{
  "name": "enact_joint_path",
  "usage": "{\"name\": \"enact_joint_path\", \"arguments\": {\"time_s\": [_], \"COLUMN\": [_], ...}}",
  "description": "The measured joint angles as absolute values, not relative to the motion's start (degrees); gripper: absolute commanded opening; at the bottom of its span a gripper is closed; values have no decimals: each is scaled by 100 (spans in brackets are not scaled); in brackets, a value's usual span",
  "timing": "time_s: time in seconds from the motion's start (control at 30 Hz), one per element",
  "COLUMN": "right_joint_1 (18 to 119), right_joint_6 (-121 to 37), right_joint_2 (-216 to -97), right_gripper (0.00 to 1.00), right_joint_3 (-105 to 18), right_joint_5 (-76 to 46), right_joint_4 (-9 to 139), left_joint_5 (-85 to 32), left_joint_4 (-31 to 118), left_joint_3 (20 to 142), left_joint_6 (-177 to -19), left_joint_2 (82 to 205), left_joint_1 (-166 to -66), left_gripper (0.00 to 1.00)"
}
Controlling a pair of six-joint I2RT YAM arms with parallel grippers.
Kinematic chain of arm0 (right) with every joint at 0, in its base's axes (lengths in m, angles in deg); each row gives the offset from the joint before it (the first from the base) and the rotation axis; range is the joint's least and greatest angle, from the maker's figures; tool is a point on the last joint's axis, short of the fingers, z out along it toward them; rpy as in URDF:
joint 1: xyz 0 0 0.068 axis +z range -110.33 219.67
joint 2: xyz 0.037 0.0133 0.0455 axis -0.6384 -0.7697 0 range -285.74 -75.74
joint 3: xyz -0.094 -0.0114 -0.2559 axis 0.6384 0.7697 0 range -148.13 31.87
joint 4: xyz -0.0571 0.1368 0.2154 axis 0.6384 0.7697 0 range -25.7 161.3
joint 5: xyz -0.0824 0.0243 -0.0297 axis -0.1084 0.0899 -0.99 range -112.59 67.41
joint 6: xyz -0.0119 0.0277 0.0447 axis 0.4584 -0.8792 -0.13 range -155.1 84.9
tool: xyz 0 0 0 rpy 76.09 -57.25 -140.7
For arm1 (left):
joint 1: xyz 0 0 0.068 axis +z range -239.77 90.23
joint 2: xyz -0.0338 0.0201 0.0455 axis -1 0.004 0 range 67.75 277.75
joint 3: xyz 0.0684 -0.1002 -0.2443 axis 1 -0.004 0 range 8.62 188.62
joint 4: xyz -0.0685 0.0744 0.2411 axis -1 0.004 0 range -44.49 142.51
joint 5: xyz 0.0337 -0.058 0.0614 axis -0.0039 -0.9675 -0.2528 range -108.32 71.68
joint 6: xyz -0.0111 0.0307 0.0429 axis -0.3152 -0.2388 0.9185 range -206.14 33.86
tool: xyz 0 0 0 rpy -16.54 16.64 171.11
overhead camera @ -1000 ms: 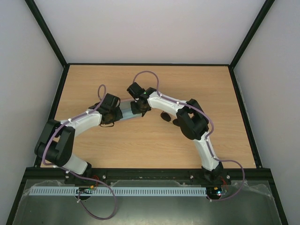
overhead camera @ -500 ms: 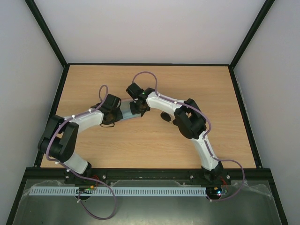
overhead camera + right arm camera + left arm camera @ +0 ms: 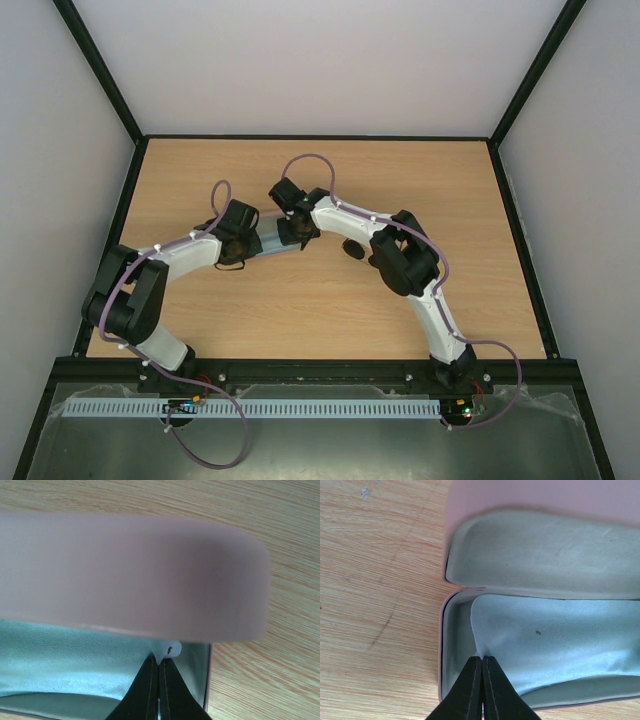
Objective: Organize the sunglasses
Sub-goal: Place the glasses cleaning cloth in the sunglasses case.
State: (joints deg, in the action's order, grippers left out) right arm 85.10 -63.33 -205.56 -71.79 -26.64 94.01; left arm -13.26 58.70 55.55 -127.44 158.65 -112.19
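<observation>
Top external view: the sunglasses (image 3: 352, 248) lie on the bare worktop (image 3: 300, 310), a little right of its middle. They are about midway between the far and near edges, close against the right arm, which covers part of them.
Sunglasses contact: neither gripper touches them.
Case: the pink case (image 3: 270, 240) lies open just left of the sunglasses, nearer the worktop's left edge, between the two grippers.
Cloth: the left wrist view shows the light blue cloth (image 3: 560, 650) spread inside the lower half of the case, over its grey lining.
Left gripper: the left gripper (image 3: 482, 662) is at the case's left end. Its fingers are pressed together on the puckered edge of the cloth.
Right gripper: the right gripper (image 3: 159, 667) is at the case's right end, fingers pressed together inside the case. A small pale scrap sits at their tips, and whether it is the cloth cannot be told.
Lid: the lid (image 3: 130, 575) crosses the right wrist view as a blurred pink band just above those fingers.
</observation>
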Motion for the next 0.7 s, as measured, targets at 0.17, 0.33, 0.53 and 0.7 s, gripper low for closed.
{"name": "enact_joint_path", "arguments": {"time_s": [0.17, 0.33, 0.53, 0.7], "right_joint_1": [8510, 8510, 8510, 8510], "right_joint_6": [-6333, -6279, -6246, -6233], "right_joint_2": [-20562, -20560, -20560, -20549], "right_gripper": [6, 13, 15, 20], "right_joint_3": [-7179, -7179, -7139, -6984], "right_joint_5": [-2664, -2664, -2677, -2695], "right_joint_4": [9399, 9401, 9405, 9401], "left_joint_5": [-1326, -1317, -1229, -1197], "left_joint_4": [5870, 5874, 5907, 5970], "left_joint_3": [5553, 5553, 5549, 5533], "left_joint_6": [-12744, -12742, -12722, -12722], "left_joint_2": [15865, 15865, 15854, 15819], "left_joint_1": [-11219, -11219, -11219, -11216], "left_gripper": [8, 15, 23, 23]}}
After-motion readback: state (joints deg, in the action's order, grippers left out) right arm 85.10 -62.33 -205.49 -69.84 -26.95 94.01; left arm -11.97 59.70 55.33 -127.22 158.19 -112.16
